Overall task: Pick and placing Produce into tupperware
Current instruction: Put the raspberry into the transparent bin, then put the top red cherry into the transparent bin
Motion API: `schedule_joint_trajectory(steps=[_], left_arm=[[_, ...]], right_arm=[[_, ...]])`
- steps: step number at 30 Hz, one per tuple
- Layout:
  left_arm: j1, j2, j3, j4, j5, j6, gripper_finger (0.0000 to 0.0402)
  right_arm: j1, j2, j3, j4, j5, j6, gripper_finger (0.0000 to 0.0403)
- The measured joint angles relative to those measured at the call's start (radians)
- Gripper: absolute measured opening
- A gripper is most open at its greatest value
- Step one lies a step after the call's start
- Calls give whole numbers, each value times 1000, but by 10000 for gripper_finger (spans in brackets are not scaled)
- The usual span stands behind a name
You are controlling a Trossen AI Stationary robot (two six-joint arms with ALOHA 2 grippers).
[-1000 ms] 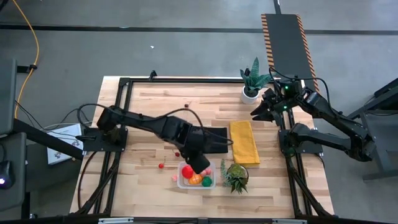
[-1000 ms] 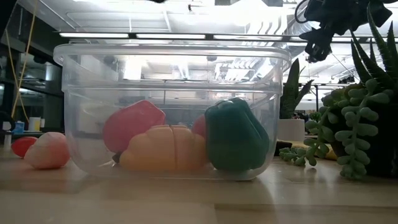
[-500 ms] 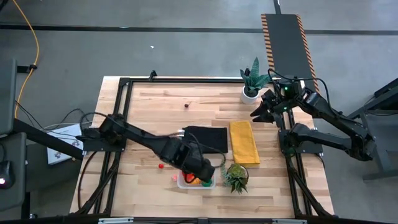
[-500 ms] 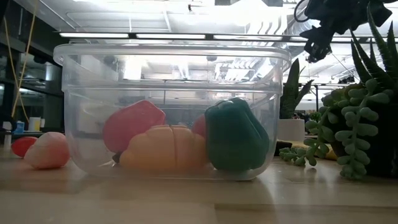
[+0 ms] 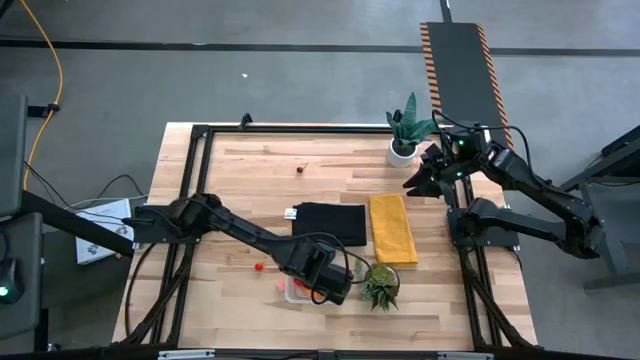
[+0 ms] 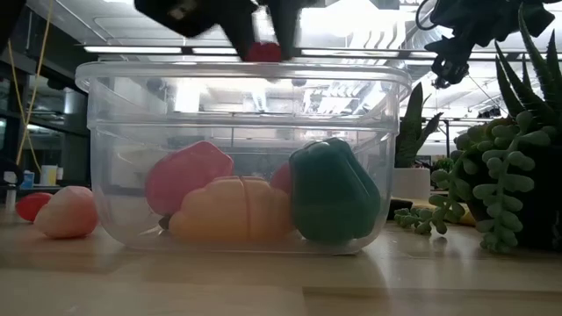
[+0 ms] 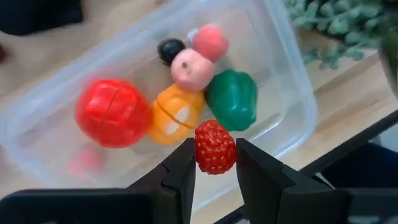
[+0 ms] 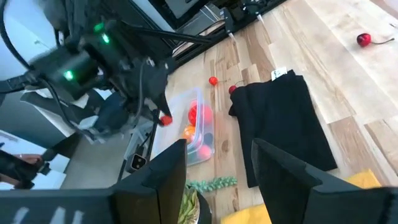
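While the left gripper [image 7: 215,163] hangs over the tub [image 7: 292,93] at the table's 6 o'clock edge, its fingers pinch a raspberry [image 7: 215,147]. Below lie a tomato [image 7: 112,112], orange [image 7: 174,115], pepper [image 7: 232,99] and berries. The right gripper [image 5: 422,172] waits, fingers apart and empty, at 2 o'clock.

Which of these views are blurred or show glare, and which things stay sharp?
Low view: ceiling lights glare through the clear tub, and the left gripper above it is smeared by motion. Left wrist view: the raspberry between the fingers is sharp; the tub's near edge is soft. Right wrist view: the left arm is blurred. High view: even light.
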Motion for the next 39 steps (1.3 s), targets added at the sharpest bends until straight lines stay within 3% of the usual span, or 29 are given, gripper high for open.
schedule_joint_trajectory(steps=[20,32,39], left_arm=[[0,22,-13,16,-12,26,98],[0,21,-13,23,-21,28,178],[47,-15,47,-54,-46,92,167]], right_arm=[[0,-19,0,-6,-4,23,171],[0,-19,0,-6,-3,-2,171],[0,-18,0,-6,-3,-3,171]])
